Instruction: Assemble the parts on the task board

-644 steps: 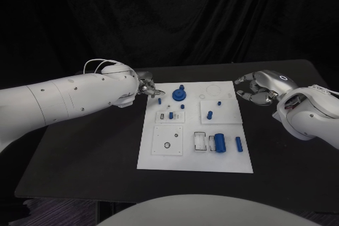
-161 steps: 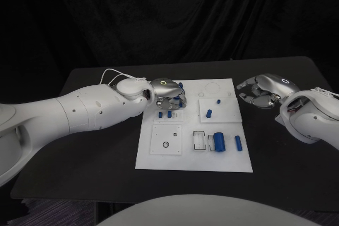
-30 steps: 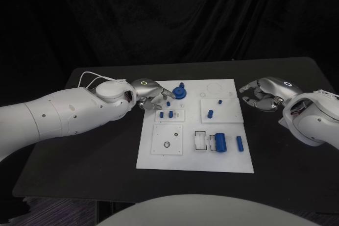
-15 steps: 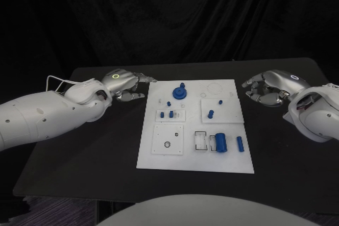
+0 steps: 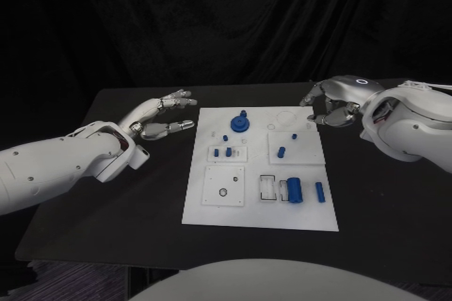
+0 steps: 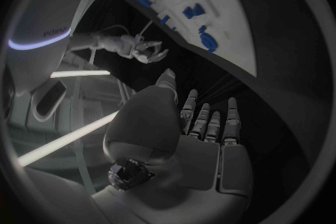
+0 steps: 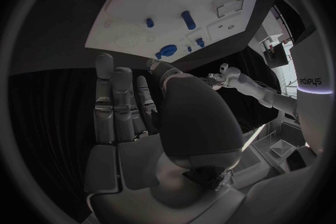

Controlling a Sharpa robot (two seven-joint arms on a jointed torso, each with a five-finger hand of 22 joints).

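Task board (image 6: 210,5) edge cropped.

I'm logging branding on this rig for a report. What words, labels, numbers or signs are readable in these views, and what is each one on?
"sharpa", partly legible: on the white arm casing in the right wrist view.
Similar lettering on the white casing in the left wrist view: too blurred to read.
Task board and blue parts: no readable text.

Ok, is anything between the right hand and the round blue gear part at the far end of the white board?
Nothing visible. The right hand hovers open beside the white task board; only bare board separates it from the round blue gear part.
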